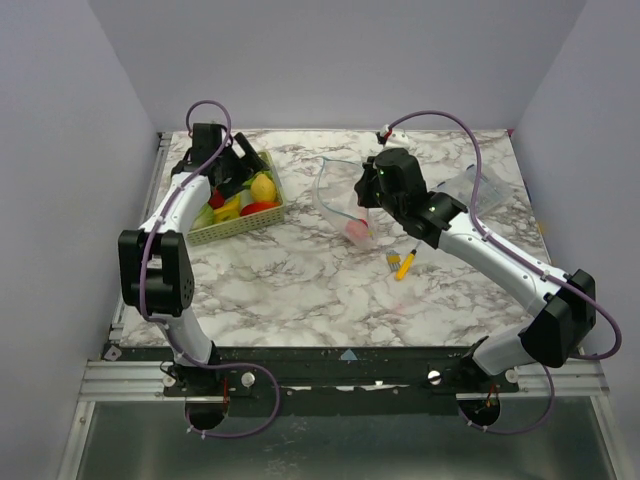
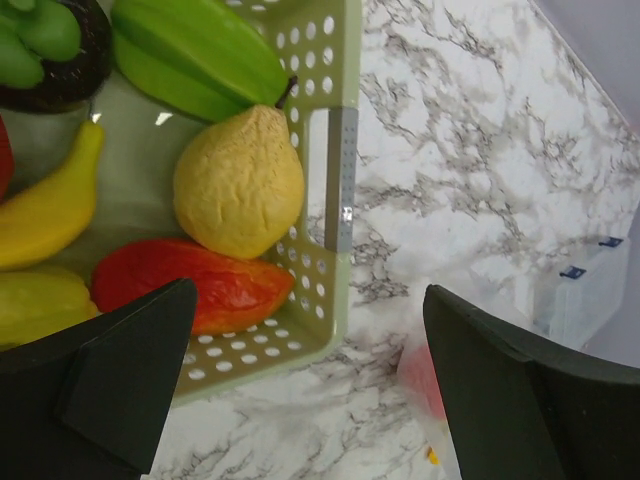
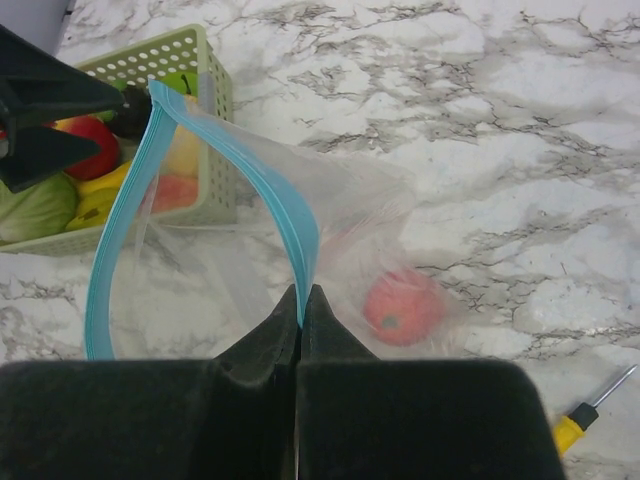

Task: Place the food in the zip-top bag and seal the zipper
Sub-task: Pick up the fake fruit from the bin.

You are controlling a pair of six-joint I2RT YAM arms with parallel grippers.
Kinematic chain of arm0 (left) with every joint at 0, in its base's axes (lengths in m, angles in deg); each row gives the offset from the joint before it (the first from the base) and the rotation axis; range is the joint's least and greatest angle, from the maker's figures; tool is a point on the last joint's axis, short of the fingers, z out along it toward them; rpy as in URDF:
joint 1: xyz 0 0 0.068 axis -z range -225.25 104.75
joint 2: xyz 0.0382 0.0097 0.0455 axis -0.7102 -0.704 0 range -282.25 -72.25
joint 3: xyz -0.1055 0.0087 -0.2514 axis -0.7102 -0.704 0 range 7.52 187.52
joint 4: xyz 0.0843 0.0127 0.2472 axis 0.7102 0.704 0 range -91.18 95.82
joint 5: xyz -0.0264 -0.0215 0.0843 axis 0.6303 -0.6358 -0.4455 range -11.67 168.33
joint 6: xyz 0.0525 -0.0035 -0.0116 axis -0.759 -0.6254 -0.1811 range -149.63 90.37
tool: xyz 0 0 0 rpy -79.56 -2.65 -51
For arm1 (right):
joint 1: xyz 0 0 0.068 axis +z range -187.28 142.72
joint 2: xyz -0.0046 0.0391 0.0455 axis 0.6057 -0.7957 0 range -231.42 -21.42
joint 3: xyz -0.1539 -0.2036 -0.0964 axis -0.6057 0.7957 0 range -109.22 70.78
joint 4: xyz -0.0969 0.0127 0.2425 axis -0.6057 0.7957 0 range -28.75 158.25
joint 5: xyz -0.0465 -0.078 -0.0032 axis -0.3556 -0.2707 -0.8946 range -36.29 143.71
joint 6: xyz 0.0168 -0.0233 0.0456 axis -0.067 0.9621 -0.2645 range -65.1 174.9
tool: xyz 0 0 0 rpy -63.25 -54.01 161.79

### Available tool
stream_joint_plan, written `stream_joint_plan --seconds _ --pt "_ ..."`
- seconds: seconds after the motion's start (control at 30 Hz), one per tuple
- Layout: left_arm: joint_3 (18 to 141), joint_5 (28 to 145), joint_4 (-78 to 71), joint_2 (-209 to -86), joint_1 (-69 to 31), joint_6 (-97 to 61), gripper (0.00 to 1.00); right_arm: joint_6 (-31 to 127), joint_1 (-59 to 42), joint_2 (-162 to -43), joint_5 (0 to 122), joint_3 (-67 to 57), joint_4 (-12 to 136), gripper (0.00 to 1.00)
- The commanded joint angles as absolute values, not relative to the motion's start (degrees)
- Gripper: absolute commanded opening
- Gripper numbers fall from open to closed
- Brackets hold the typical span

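The left gripper (image 2: 310,300) is held wide open and empty over the green basket (image 2: 340,150), in which a yellow fruit (image 2: 240,180) and a red vegetable (image 2: 200,285) are lying against the wall. Right of it, the clear bag (image 3: 200,290) is held up by its blue zipper (image 3: 290,215), pinched in the closed right gripper (image 3: 301,300). A round red fruit (image 3: 403,307) is seen inside the bag, and a yellow screwdriver (image 3: 580,415) on the table (image 3: 500,120) beyond.

A robotics lab cell: plain walls (image 1: 340,60) box in a marble-print table (image 1: 300,290) fronted by an aluminium mounting rail (image 1: 120,378).
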State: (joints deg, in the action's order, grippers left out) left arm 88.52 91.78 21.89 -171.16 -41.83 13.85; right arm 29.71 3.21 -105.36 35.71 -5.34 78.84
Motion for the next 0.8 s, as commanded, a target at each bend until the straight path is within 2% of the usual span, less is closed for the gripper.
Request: stream_joint_plan --seconds 0.0,0.2,0.57,0.67,0.77 --pt "93.21 88.98 20.78 -178.53 -44.28 12.78 0.96 30.64 2.97 -104.45 35.09 -4.52 77.69 0.0" --pt "97.78 93.71 19.61 -187.41 -44.77 11.28 0.88 30.5 2.97 -103.97 35.7 -4.37 77.63 0.0" --pt "100.17 98.76 20.62 -193.01 -44.72 16.7 0.85 29.39 2.95 -105.06 37.0 -4.27 77.34 0.0" --pt "103.26 101.17 22.66 -195.43 -44.73 18.93 0.8 29.27 2.97 -105.17 37.45 -4.41 77.34 0.0" --pt "104.65 103.47 23.83 -197.16 -44.72 21.96 0.8 29.21 2.96 -104.92 37.48 -4.54 77.51 0.0"
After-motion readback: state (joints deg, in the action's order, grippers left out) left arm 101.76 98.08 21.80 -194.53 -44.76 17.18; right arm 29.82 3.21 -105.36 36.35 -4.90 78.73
